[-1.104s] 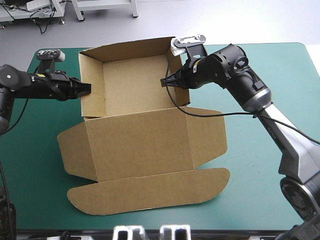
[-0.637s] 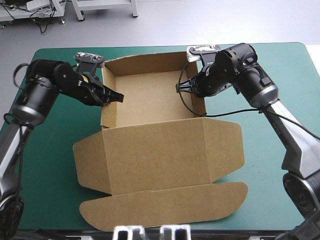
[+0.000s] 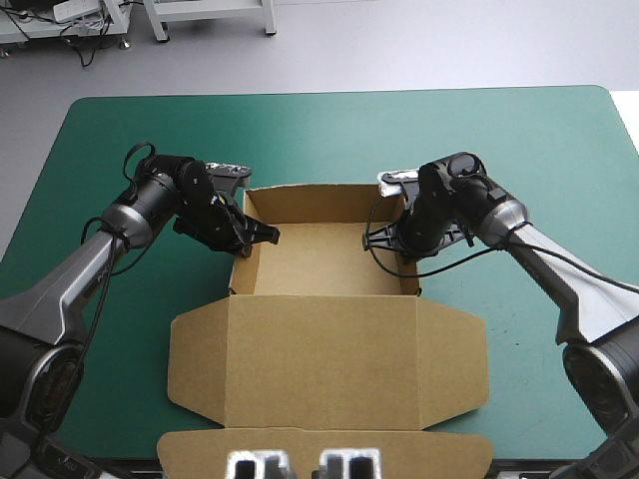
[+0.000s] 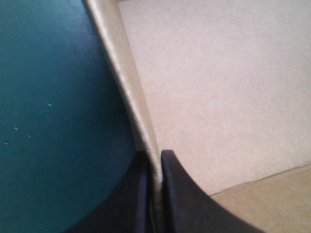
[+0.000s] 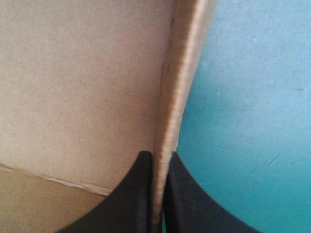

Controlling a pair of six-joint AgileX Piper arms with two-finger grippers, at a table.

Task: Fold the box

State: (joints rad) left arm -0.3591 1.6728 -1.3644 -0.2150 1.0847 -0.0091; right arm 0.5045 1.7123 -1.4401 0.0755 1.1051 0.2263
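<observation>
The brown box (image 3: 319, 359) stands as an open tray in the middle of the table, its lid lying flat toward the front edge. My left gripper (image 3: 268, 236) is shut on the tray's left wall, one black finger inside and one outside. The left wrist view shows that wall's edge (image 4: 127, 92) running away from the left gripper (image 4: 154, 167). On the opposite side my right gripper (image 3: 371, 239) is shut on the right wall. Its wrist view shows the wall's edge (image 5: 182, 82) pinched in the right gripper (image 5: 158, 165).
Bare teal-green cover (image 3: 120, 130) lies to the left, right and beyond the tray. The lid's rounded front flap (image 3: 329, 444) reaches the table's front edge. The lid's side flaps (image 3: 195, 349) lie flat on either side.
Both grippers have drawn the box from the far side of the table toward the front, keeping hold of its side walls. The lid's front flap now reaches the front edge.
</observation>
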